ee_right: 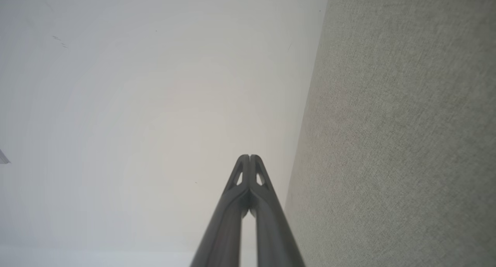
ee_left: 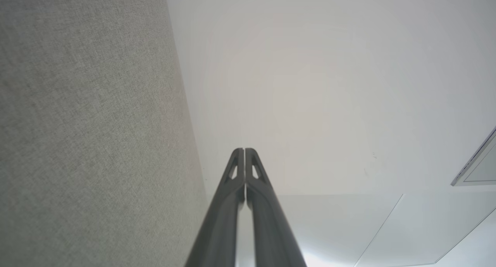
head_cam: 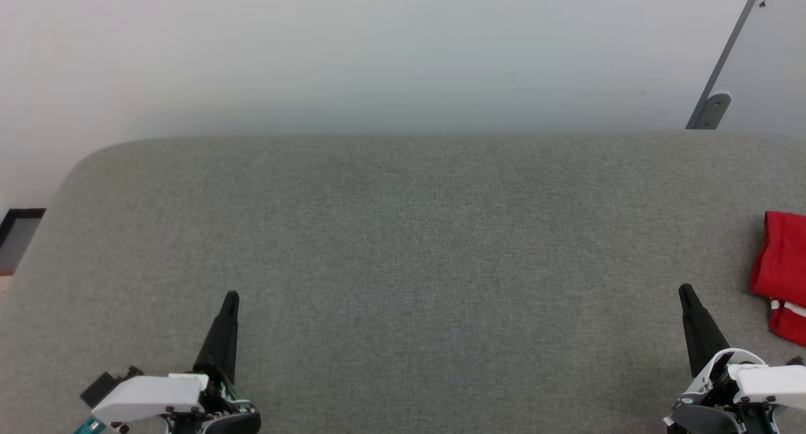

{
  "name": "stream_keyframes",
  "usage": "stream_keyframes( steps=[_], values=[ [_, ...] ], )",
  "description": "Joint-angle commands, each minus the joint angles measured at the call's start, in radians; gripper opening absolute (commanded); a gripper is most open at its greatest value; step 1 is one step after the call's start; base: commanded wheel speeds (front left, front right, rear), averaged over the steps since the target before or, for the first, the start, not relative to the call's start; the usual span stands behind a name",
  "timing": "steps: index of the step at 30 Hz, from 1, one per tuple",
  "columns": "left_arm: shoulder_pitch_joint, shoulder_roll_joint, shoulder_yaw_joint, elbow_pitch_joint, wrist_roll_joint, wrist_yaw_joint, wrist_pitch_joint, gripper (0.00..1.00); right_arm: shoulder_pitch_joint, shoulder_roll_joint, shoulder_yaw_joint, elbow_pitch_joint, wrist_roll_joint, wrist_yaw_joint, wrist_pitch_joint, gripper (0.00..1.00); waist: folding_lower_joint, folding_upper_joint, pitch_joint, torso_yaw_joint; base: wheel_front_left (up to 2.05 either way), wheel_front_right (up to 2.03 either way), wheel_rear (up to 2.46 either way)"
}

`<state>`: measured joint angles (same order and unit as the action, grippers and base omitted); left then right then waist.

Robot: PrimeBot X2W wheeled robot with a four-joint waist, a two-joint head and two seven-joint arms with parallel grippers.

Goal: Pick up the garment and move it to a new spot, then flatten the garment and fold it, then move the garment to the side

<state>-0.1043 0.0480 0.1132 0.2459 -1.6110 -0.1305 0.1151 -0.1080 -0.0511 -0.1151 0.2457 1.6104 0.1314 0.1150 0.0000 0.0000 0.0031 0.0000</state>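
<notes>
The red garment [head_cam: 781, 270] lies folded at the far right edge of the grey fabric surface [head_cam: 403, 245], with a strip of white trim low on it; part of it runs out of the head view. My right gripper [head_cam: 685, 290] is shut and empty, a short way left of the garment and apart from it. My left gripper [head_cam: 231, 296] is shut and empty at the lower left, far from the garment. In each wrist view the two dark fingers meet at the tips, left gripper [ee_left: 244, 150] and right gripper [ee_right: 250, 156], with nothing between them.
The grey surface has a rounded far-left corner, and a pale wall [head_cam: 378, 50] rises behind its far edge. A grey slanted bracket [head_cam: 715, 100] stands at the back right. A dark opening [head_cam: 19, 229] shows past the left edge.
</notes>
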Motion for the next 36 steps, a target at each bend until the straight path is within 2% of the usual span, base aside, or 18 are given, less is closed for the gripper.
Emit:
stream_keyframes(
  steps=[1, 36],
  values=[
    [-0.01, 0.0, 0.002, -0.002, -0.004, 0.0, 0.002, 0.0, -0.001, 0.003, 0.0, -0.003, 0.005, -0.001, 0.002, 0.0, 0.0, 0.0, 0.0, 0.0, 0.0, 0.0, 0.0],
    [-0.01, 0.0, 0.002, -0.002, -0.004, 0.0, 0.001, 0.0, -0.001, 0.003, 0.001, -0.003, 0.005, -0.001, 0.002, 0.0, 0.0, 0.0, 0.0, 0.0, 0.0, 0.0, 0.0]
  ],
)
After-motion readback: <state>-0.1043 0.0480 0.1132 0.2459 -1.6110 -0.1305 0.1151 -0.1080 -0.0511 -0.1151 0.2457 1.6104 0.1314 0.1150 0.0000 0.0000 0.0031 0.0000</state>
